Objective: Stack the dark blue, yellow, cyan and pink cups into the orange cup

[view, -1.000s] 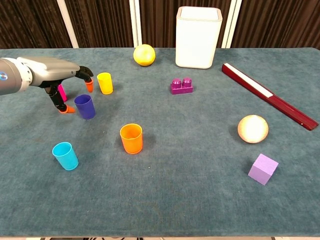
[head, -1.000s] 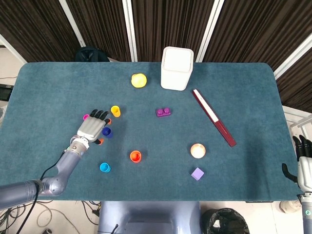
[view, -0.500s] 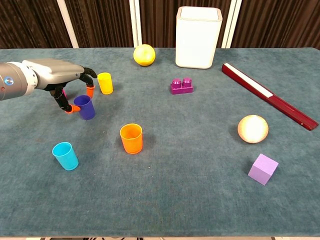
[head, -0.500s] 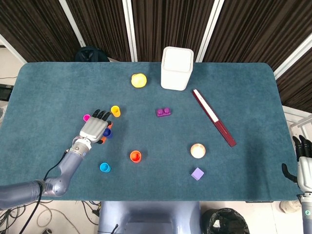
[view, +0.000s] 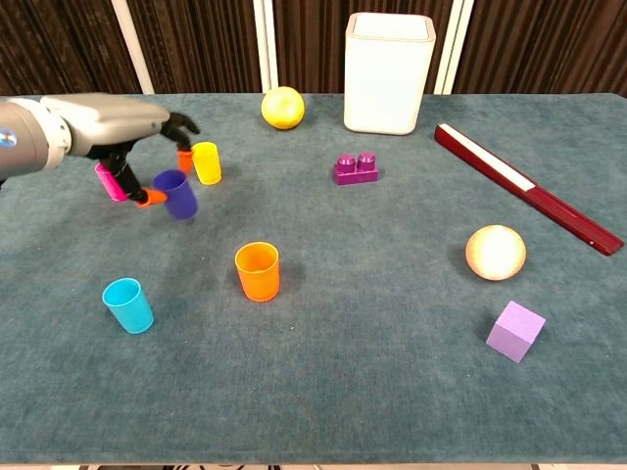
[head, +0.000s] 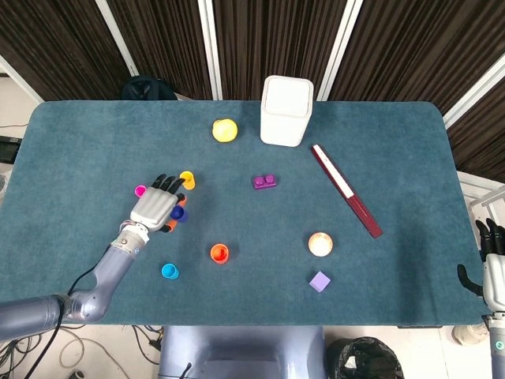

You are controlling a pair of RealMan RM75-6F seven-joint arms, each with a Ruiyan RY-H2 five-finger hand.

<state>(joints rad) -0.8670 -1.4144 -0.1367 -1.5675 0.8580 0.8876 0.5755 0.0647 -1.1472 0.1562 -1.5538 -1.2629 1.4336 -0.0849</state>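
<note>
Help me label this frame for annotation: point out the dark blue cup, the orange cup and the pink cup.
dark blue cup (view: 178,195): chest view, on its side wall, pinched by the left hand (view: 137,132).
orange cup (view: 258,274): chest view, on its front wall.
pink cup (view: 108,182): chest view, on its visible side.

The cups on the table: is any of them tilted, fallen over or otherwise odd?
Only the dark blue cup: the left robot hand holds it tilted, apparently lifted off the table. The pink cup, yellow cup, cyan cup and orange cup stand upright.
</note>
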